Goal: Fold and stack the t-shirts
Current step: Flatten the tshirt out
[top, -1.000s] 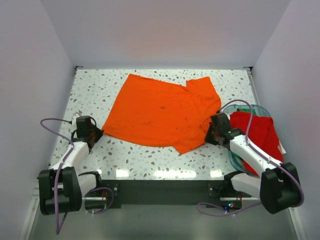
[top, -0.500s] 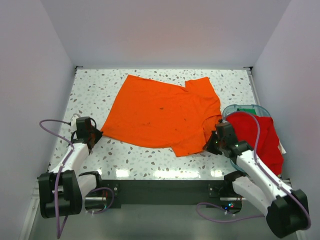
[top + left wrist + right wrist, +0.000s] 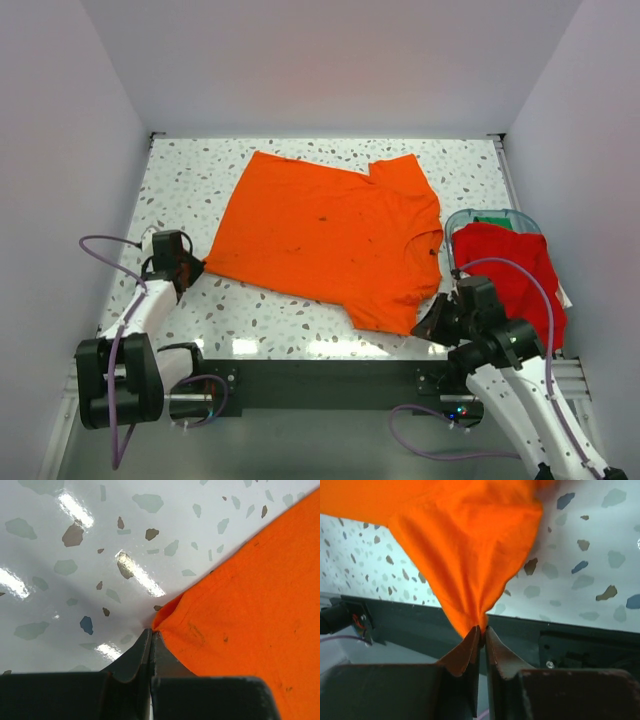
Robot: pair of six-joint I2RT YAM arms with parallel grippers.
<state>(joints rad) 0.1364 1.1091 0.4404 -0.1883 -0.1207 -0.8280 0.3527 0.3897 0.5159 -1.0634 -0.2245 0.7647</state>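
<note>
The orange shirt (image 3: 330, 235) lay spread flat on the table (image 3: 190, 180), collar to the right; the left gripper (image 3: 151, 636) was pinched tight on its near-left corner, low against the tabletop; the right gripper (image 3: 482, 630) was clamped on the shirt's near-right corner, the cloth bunched into a peak between its jaws, at the table's near edge; the red shirt (image 3: 515, 270) lay heaped over the bin (image 3: 478, 214) at the right, near the orange shirt.
</note>
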